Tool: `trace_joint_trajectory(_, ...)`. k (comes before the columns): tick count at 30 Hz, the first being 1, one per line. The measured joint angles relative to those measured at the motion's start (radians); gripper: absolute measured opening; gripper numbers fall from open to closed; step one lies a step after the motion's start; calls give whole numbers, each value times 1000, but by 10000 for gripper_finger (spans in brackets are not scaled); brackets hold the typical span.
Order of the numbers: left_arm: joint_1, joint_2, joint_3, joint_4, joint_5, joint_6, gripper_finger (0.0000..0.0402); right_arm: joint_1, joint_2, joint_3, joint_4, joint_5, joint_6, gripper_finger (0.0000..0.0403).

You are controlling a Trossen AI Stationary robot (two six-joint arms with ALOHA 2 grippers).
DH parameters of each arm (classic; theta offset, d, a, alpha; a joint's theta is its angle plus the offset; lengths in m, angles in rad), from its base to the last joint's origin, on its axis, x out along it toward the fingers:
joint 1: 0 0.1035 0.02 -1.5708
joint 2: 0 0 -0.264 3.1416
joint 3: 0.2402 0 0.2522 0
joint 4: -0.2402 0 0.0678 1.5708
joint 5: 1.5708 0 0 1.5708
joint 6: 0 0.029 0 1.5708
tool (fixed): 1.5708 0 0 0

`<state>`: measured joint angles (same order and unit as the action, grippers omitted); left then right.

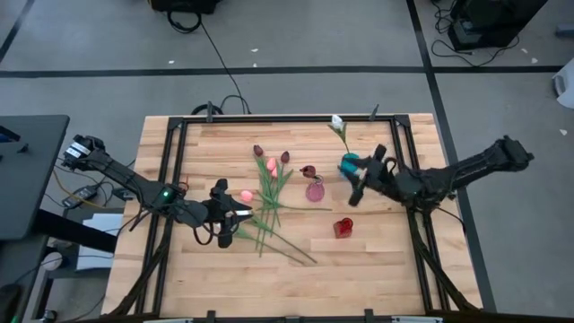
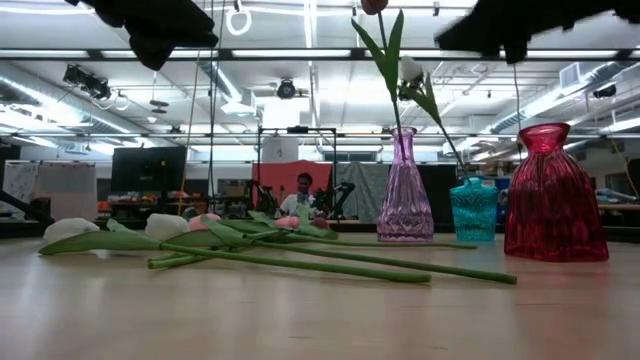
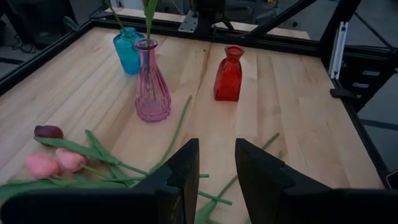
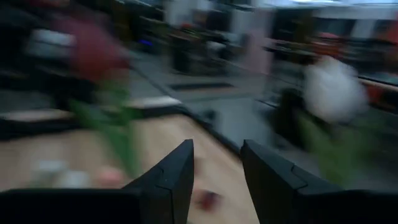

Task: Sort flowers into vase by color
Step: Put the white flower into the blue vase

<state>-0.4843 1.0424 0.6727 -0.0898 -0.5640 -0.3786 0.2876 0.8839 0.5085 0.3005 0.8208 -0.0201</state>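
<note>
Several loose flowers [image 1: 267, 202] lie on the wooden table, their pink [image 3: 43, 165] and maroon [image 3: 48, 131] heads toward the far left and their green stems crossing. A white flower [image 1: 337, 121] stands in the teal vase [image 1: 349, 164], and a maroon one [image 1: 308, 170] in the pink vase [image 1: 314, 190]. The red vase [image 1: 343, 228] holds nothing. My left gripper [image 3: 216, 146] hangs open above the loose flowers' left side [image 1: 224, 215]. My right gripper [image 1: 359, 186] is open in the air just right of the teal vase, with nothing between its fingers [image 4: 174, 171].
A black frame [image 1: 175, 152] runs along the table's edges. Bare wood lies near the front edge and right of the red vase. In the low view a person [image 2: 303, 190] sits far back in the room.
</note>
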Motion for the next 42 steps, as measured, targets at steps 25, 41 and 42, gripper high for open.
trace_joint_trajectory(25, 0, 72, -1, -21, 87, -78, 110, 195, 741, 546, -276, -279, 213, 146)
trace_joint_trajectory(41, -1, 70, 0, -12, 110, -39, 110, 82, 1110, 636, -337, -676, 435, 164)
trace_joint_trajectory(42, 0, 70, 0, -12, 109, -37, 110, 81, 1124, 636, -337, -675, 442, 166)
